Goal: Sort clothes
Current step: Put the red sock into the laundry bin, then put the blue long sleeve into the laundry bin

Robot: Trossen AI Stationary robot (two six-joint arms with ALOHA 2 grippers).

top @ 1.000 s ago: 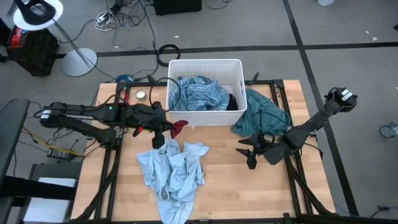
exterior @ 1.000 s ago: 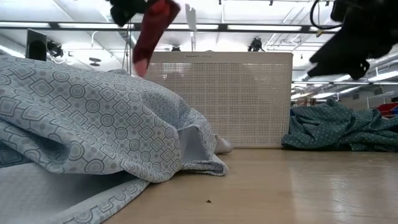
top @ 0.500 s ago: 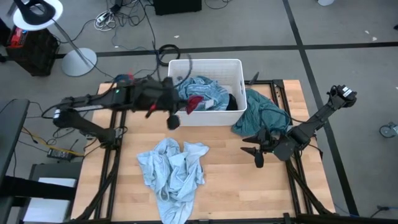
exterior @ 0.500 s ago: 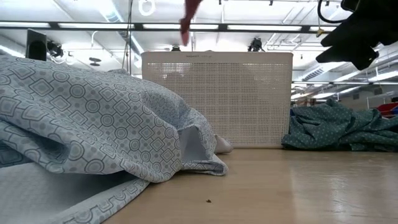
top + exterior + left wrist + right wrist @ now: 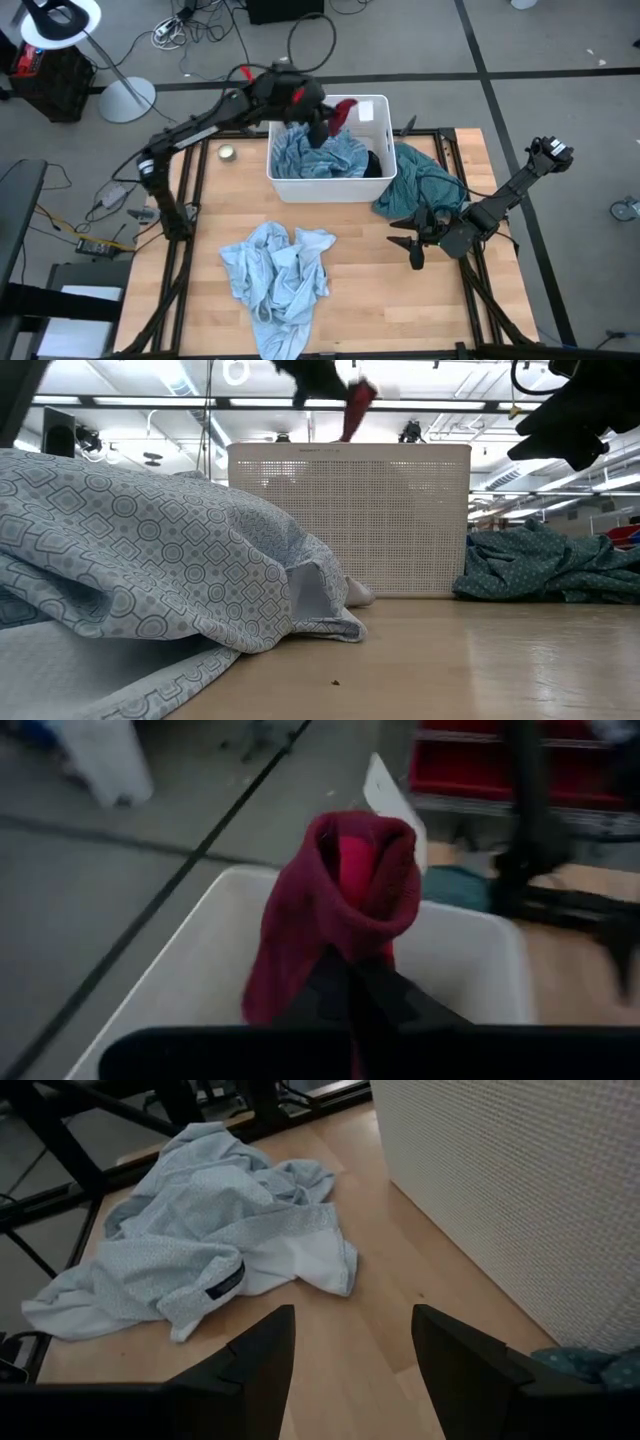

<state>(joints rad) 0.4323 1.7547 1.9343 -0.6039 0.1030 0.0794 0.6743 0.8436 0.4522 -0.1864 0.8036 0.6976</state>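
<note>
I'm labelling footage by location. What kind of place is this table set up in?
Probably a robotics lab or workshop: grey concrete floor with loose cables, ceiling strip lights over an open hall, and a framed wooden table carrying two arms.

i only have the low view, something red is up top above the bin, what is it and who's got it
Observer: It's a small red garment, pinched in the shut left gripper.
Operator: is it over the bin or past it
Observer: From above, it hangs over the far right part of the white bin, above the light blue clothes inside.
Operator: and the dark thing top right
Observer: That's the right gripper, open and empty, hovering over bare wood between the light blue shirt and the teal pile.
</note>
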